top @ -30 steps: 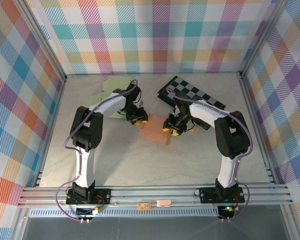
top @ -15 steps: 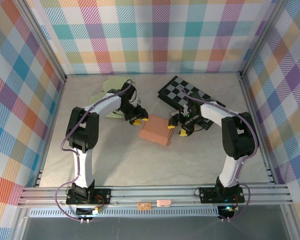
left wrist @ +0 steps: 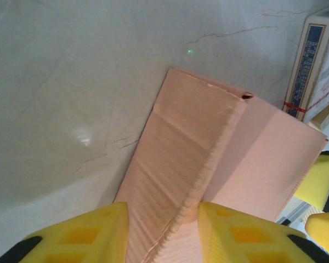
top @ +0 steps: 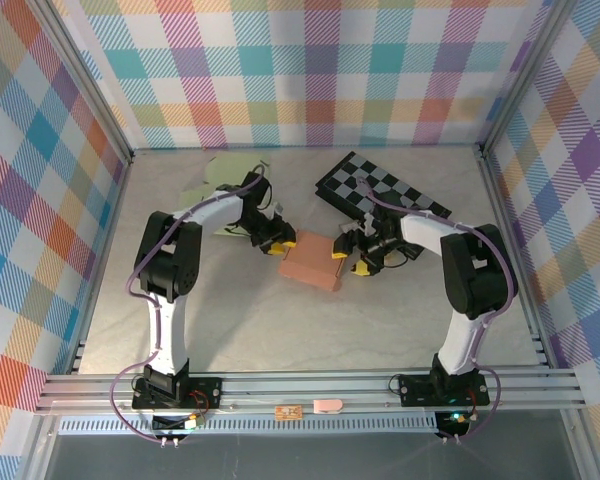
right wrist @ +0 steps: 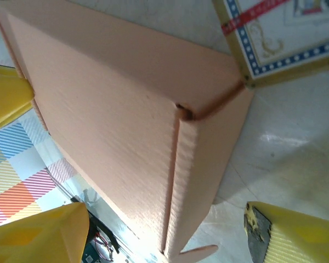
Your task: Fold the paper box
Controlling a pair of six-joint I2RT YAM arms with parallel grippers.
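The left claw (top: 277,241) is part-closed astride the raised folded edge of the paper box (top: 312,262); whether it pinches that edge I cannot tell. The box lies on the table (top: 230,320) straight ahead of those fingers. Its long axis runs away from them toward the right claw (top: 358,260). That claw gapes wide around the box's far end and holds nothing.

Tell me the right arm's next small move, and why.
Probably close the right gripper on its end of the box. Its jaws stand open astride that end, while the left gripper seems to pinch the opposite wall, steadying the box.
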